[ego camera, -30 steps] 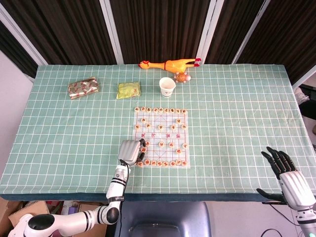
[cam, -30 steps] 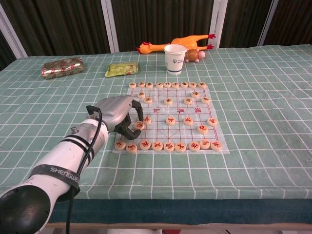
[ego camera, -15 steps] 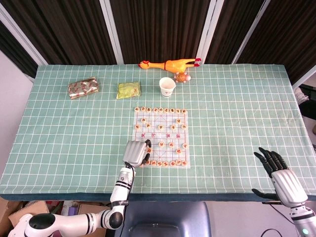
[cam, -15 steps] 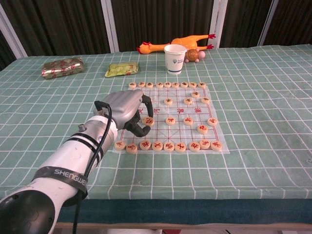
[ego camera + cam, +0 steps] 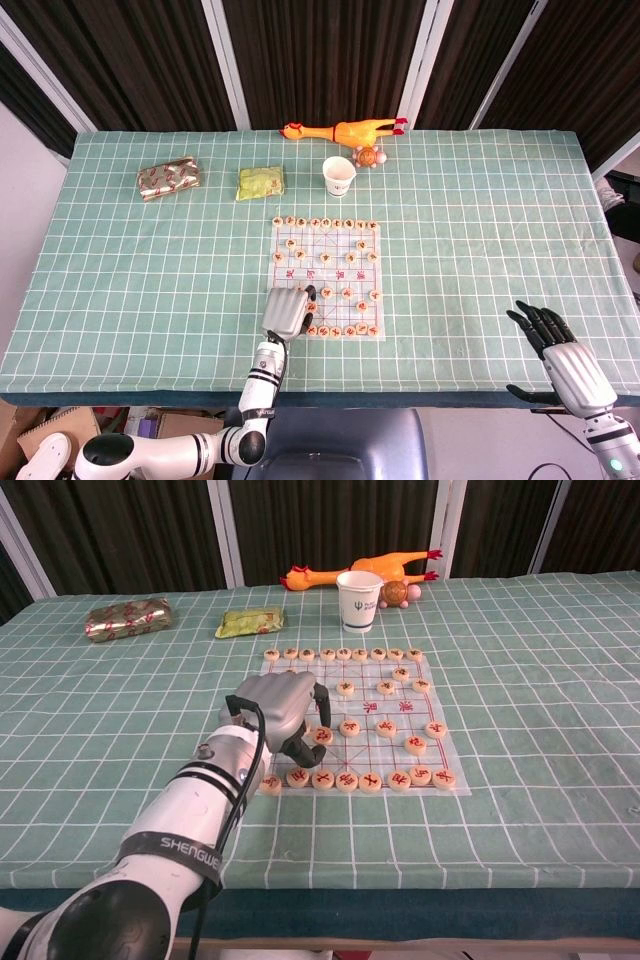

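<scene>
Rubber chicken (image 5: 342, 130) at counter's far edge; cup (image 5: 339, 176) and small ball (image 5: 372, 156) near it; green packet (image 5: 261, 182), foil packet (image 5: 168, 177) further left.

Cup (image 5: 339, 175) behind chessboard (image 5: 327, 278); packets (image 5: 261, 183) left.

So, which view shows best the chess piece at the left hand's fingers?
The chest view: the piece shows from the side, between the fingers of the left hand, above the board. In the head view most of it shows between the fingertips too, but smaller.
</scene>
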You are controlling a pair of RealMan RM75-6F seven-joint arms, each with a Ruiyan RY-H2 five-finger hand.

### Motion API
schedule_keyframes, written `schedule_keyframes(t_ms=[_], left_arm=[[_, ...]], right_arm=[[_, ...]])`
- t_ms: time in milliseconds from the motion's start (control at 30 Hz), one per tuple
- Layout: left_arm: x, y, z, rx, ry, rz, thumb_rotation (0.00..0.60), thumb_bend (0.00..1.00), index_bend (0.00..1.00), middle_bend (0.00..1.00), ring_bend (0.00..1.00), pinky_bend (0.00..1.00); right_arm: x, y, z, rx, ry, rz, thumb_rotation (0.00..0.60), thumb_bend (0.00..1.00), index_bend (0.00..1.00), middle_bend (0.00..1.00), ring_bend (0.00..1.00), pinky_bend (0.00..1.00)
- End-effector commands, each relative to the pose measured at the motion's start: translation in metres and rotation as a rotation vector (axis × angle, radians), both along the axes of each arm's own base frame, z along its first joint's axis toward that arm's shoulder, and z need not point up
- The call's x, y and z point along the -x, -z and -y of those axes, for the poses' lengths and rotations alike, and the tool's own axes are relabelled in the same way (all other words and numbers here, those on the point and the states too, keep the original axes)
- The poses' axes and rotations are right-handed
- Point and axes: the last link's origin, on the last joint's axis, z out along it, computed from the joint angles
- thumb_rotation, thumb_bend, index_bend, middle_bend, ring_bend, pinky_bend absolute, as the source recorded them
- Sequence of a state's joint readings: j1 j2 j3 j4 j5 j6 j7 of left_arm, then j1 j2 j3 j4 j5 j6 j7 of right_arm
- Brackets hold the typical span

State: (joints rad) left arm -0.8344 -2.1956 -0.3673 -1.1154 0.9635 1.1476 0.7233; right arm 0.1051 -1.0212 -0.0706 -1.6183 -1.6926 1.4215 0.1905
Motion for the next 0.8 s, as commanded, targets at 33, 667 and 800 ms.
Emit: schedule_keyframes(t_ms=[33, 667, 800], left_arm=[[-0.003, 0.002, -0.004, 0.001, -0.009, 0.002, 0.600, 0.35, 0.49, 1.00, 1.00, 1.00], [-0.015, 0.016, -0.009, 0.059, -0.037, 0.027, 0.600, 0.34, 0.47, 1.00, 1.00, 1.00], [-0.017, 0.019, -0.009, 0.066, -0.032, 0.030, 0.600, 0.34, 0.46, 1.00, 1.00, 1.00]], right_arm=[[0.001, -0.002, 0.001, 0.004, 0.005, 0.005, 0.600, 0.15, 0.00, 0.00, 0.00, 0.00], [0.006, -0.017, -0.001, 0.034, 0.013, 0.035, 0.600, 0.15, 0.00, 0.00, 0.00, 0.00], [0.007, -0.020, -0.001, 0.046, 0.016, 0.043, 0.600, 0.15, 0.00, 0.00, 0.00, 0.00]])
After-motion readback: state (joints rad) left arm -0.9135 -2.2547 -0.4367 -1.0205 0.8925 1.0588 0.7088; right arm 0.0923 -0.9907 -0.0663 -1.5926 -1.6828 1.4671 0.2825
